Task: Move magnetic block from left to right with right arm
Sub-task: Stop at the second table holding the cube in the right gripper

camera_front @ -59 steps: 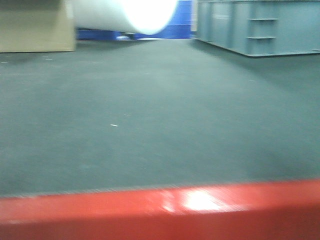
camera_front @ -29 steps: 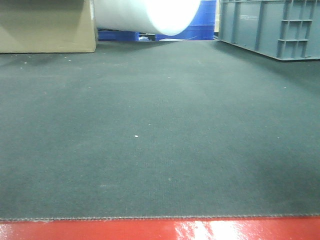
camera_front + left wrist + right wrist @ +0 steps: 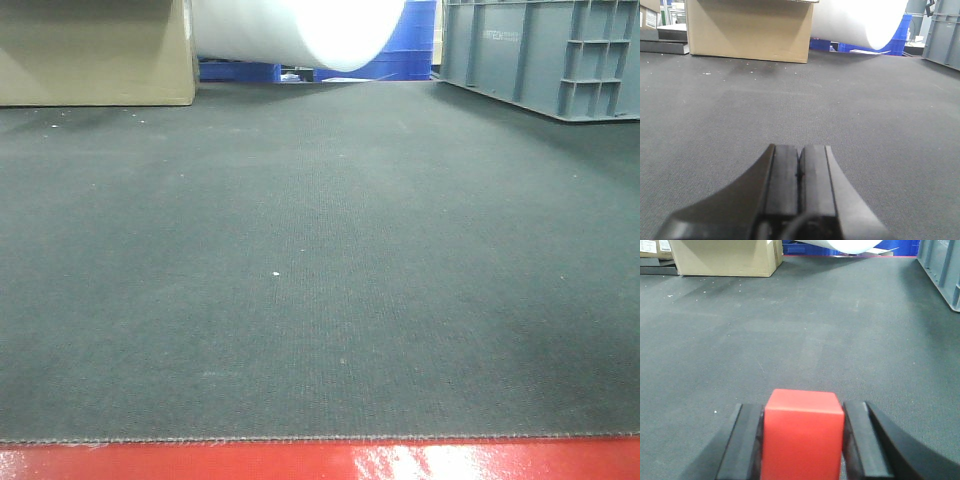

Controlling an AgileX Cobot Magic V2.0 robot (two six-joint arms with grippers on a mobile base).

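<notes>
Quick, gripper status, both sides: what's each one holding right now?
Left gripper: closed, holding nothing.
Right gripper: closed on the red magnetic block.

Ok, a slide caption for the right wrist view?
Right gripper shut on the red magnetic block, dark carpet ahead.

This looks like a warehouse or storeroom rather than a home. A dark grey carpet (image 3: 300, 250) runs flat and wide ahead of the left gripper (image 3: 800, 150). Far ahead of it, to its left, a plain cardboard box (image 3: 750, 30) stands on the carpet. Ahead to its right lies a big white roll (image 3: 860, 20), with blue crates (image 3: 890, 42) behind it. Ahead of the right gripper (image 3: 802, 407), at its far right, stands a grey plastic crate (image 3: 940, 270) with ribbed walls. Labelled boxes (image 3: 655, 246) sit far ahead to its left.
</notes>
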